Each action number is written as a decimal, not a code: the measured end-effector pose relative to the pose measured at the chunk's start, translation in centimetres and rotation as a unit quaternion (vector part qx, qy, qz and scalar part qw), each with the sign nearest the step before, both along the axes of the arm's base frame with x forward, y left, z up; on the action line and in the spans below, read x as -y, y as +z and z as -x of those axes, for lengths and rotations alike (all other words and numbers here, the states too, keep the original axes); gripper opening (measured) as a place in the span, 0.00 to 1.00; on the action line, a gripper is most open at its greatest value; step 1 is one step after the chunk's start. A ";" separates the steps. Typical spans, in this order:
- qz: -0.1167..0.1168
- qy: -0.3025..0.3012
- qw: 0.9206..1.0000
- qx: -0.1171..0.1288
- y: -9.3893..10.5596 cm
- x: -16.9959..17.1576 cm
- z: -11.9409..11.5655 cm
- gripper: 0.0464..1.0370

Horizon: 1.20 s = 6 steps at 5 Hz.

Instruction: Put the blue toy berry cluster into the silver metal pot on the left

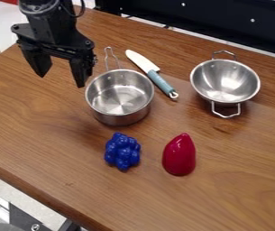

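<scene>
End effector (61, 80) over the table (242, 194), close to its left edge, toward the far left corner. Points down, empty; its two black fingers stand well apart.

Nearest thing: metal pot (121, 118), upright, just beside the right-hand finger as seen in the view. Its looped wire handle runs toward the far edge. Inside bare and shiny.

Knife (159, 82) right of the pot, lying flat at a slant; pale blade toward the far edge, blue-grey grip toward the near side, ring at the grip's end.

Farther right, near the far edge: metal bowl (224, 80), upright, two wire handles on opposite sides.

Nearer the near edge: knobbly blue toy grapes (122, 152). Right of them, apart, a glossy red piece (179, 155), its pointed end toward the far edge.
</scene>
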State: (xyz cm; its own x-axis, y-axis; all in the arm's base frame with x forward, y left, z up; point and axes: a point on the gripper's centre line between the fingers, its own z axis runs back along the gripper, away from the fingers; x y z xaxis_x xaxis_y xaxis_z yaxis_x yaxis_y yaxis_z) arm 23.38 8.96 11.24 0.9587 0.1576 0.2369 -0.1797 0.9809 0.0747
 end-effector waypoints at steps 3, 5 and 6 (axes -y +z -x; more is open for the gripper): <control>0.061 -0.053 0.995 -0.065 -0.5 4.8 3.2 0.96; 0.078 -0.051 0.993 -0.077 -2.9 9.0 3.2 0.96; 0.075 -0.056 0.994 -0.063 -4.4 9.9 2.3 0.96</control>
State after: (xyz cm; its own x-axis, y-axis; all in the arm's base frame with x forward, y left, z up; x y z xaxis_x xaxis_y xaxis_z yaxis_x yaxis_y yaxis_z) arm 21.07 -0.94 6.84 0.9927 0.0726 0.0963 -0.0672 0.9960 -0.0583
